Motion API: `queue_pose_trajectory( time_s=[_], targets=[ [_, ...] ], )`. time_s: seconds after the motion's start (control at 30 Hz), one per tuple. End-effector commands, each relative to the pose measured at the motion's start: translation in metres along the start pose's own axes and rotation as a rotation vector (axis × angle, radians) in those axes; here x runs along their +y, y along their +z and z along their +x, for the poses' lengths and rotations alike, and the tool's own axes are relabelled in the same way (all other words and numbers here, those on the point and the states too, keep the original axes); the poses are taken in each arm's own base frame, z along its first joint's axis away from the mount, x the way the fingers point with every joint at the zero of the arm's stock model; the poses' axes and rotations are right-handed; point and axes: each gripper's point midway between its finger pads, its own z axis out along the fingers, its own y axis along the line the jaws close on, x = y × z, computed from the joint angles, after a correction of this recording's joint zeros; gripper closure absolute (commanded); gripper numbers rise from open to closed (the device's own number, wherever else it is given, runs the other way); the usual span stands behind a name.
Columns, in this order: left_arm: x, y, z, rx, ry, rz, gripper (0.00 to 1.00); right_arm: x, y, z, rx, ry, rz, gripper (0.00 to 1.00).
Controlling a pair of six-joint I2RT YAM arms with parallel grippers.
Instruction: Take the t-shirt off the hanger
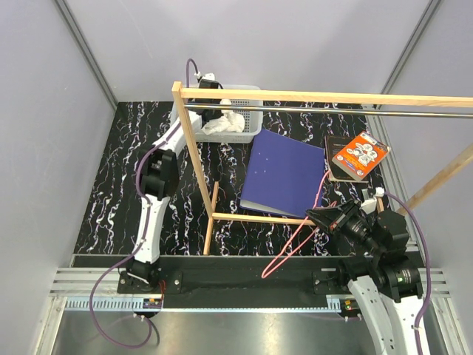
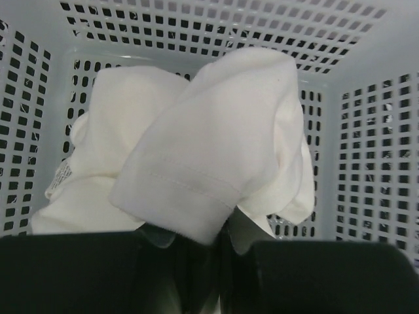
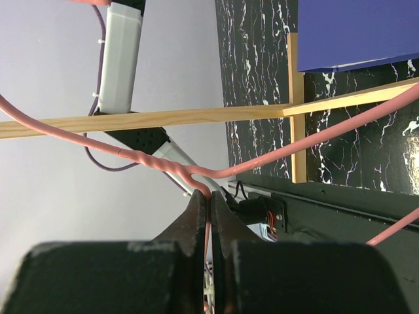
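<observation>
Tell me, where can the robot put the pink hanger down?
Bare marbled table lies left of the left arm, by the wall, and between the wooden rack's post and the blue folder. Crowded: the far basket with the t-shirt, the folder and orange book.

The t-shirt [image 2: 209, 144] is seen as white soft cloth, crumpled into a loose heap inside a white perforated basket [image 1: 255, 118] at about 11 o'clock of the top view. One stitched hem is turned toward 6 o'clock of the left wrist view, where it is pinched by the left gripper [image 2: 196, 242]. The hanger [image 1: 283, 254] is a thin pink-red wire, bare, found at about 5 o'clock and well apart from the t-shirt. It is kept at a slant, and its twisted neck is clamped by the right gripper [image 3: 209, 203].
</observation>
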Motion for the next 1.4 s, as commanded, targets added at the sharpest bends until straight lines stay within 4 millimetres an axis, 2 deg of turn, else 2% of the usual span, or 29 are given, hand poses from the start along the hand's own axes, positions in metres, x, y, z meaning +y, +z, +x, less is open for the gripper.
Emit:
queue_pose_trajectory(
  time_s=[0.0,0.13,0.17,0.2,0.23,0.3,0.33,0.37,0.47,0.53,0.6,0.83,0.93,0.97,1.1,1.13,1.2,1.23,1.27,1.37],
  targets=[
    [-0.007,-0.006,-0.044,-0.086,-0.064,0.064,1.00,0.011,-0.002,0.001,0.006,-0.022,-0.054,1.00],
    [-0.010,0.002,-0.058,-0.128,-0.182,0.116,1.00,0.010,0.000,0.000,0.008,-0.025,-0.047,1.00],
    [-0.003,0.010,-0.061,-0.147,-0.227,0.129,1.00,0.010,0.000,0.000,0.010,-0.025,-0.043,1.00],
    [-0.008,0.014,-0.060,-0.132,-0.303,0.186,1.00,0.009,0.001,0.000,0.010,-0.028,-0.039,1.00],
    [-0.009,0.018,-0.068,-0.157,-0.342,0.224,1.00,0.008,0.002,0.000,0.011,-0.026,-0.035,1.00],
    [-0.003,0.034,-0.062,-0.126,-0.411,0.246,1.00,0.007,0.003,-0.001,0.012,-0.029,-0.030,1.00],
    [0.001,0.048,-0.047,-0.093,-0.418,0.235,1.00,0.006,0.004,-0.001,0.013,-0.028,-0.027,1.00],
    [-0.001,0.048,-0.054,-0.105,-0.419,0.250,1.00,0.005,0.004,-0.001,0.014,-0.030,-0.024,1.00],
    [0.000,0.052,-0.042,-0.086,-0.383,0.240,1.00,0.005,0.006,-0.001,0.017,-0.033,-0.023,1.00],
    [0.003,0.049,-0.042,-0.093,-0.347,0.233,1.00,0.005,0.005,-0.001,0.013,-0.031,-0.027,1.00],
    [0.007,0.050,-0.030,-0.069,-0.320,0.222,1.00,0.003,0.006,-0.001,0.016,-0.024,-0.024,1.00],
    [0.002,0.036,-0.012,0.013,-0.280,0.261,1.00,0.008,0.004,-0.002,0.006,-0.033,-0.041,1.00],
    [0.003,0.026,-0.014,0.046,-0.252,0.290,1.00,0.011,0.002,-0.002,0.000,-0.038,-0.050,1.00],
    [0.008,0.023,-0.016,0.055,-0.245,0.292,0.98,0.012,0.001,-0.002,0.000,-0.039,-0.053,1.00],
    [0.018,-0.009,-0.036,0.044,-0.252,0.298,0.56,0.015,0.000,-0.002,0.001,-0.052,-0.059,1.00],
    [0.019,-0.026,-0.047,0.030,-0.257,0.303,0.53,0.016,0.000,-0.002,0.000,-0.057,-0.060,1.00],
    [0.021,-0.046,-0.061,0.012,-0.255,0.314,0.44,0.021,0.000,-0.003,-0.001,-0.074,-0.064,1.00],
    [0.024,-0.064,-0.074,-0.004,-0.253,0.309,0.25,0.023,-0.001,-0.004,-0.004,-0.081,-0.066,1.00],
    [0.025,-0.075,-0.082,-0.015,-0.244,0.313,0.18,0.028,-0.003,-0.005,-0.009,-0.106,-0.074,1.00],
    [0.033,-0.112,-0.109,-0.036,-0.262,0.325,0.13,0.036,-0.005,-0.007,-0.015,-0.144,-0.081,1.00]
  ],
)
